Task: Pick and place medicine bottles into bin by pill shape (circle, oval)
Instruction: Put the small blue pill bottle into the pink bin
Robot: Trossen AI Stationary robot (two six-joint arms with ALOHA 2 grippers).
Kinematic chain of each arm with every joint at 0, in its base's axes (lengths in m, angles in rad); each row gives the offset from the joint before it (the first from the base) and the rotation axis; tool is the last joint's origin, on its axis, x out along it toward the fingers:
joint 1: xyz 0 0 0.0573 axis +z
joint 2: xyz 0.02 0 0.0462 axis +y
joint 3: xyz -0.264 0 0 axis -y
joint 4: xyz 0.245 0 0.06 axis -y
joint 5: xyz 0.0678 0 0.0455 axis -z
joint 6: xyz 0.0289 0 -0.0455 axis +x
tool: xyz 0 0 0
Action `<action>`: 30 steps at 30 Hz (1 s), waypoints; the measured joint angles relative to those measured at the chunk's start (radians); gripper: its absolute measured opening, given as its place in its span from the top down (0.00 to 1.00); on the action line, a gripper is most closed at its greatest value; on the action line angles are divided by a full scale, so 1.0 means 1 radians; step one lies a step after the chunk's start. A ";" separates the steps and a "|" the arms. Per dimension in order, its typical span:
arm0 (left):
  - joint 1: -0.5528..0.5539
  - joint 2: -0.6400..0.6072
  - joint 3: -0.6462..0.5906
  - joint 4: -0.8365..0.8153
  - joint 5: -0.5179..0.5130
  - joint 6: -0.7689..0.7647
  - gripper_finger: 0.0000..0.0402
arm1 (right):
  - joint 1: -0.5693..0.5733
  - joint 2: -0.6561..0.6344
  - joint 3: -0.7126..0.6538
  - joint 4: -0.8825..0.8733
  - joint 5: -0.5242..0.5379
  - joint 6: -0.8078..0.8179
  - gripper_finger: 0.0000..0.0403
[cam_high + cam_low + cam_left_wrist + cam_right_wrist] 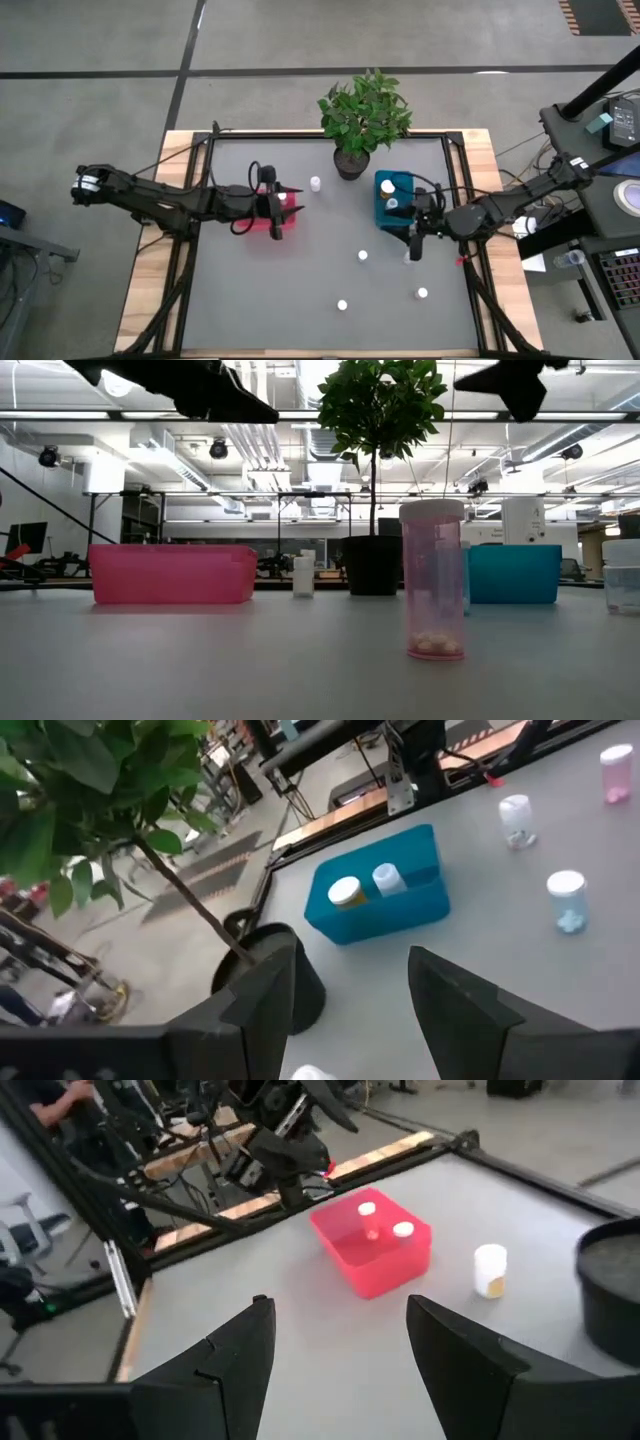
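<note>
From above, the left gripper (277,212) hovers over the red bin (279,213), the right gripper (416,243) beside the blue bin (393,199); loose bottles (362,256) dot the table. Both wrist views show spread, empty fingers. Between picks, I judge; next, descend squarely onto one standing bottle

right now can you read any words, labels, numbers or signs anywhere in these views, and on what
No text can be read in any view.
medicine bottles: no label shows on the nearest one in the low view; the others are too small to tell.
red bin: no markings show.
teal bin: no markings show.
equipment beside the table: any markings are too small to read.
</note>
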 joint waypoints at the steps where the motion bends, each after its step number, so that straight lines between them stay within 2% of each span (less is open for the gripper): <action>1: 0.001 0.000 -0.005 0.007 0.000 0.016 0.56 | 0.000 0.026 0.031 -0.030 -0.002 0.031 0.47; 9: 0.005 -0.003 -0.104 0.122 0.000 0.026 0.56 | 0.000 0.247 0.333 -0.455 -0.033 0.358 0.47; 17: 0.006 -0.034 -0.129 0.153 -0.012 0.026 0.56 | -0.003 0.473 0.606 -0.857 -0.192 0.704 0.47; 23: 0.006 -0.057 -0.129 0.153 -0.013 0.018 0.56 | -0.047 0.633 0.747 -1.007 -0.334 0.770 0.47; 30: 0.006 -0.067 -0.129 0.152 -0.015 0.017 0.56 | -0.099 0.798 0.841 -1.088 -0.434 0.720 0.47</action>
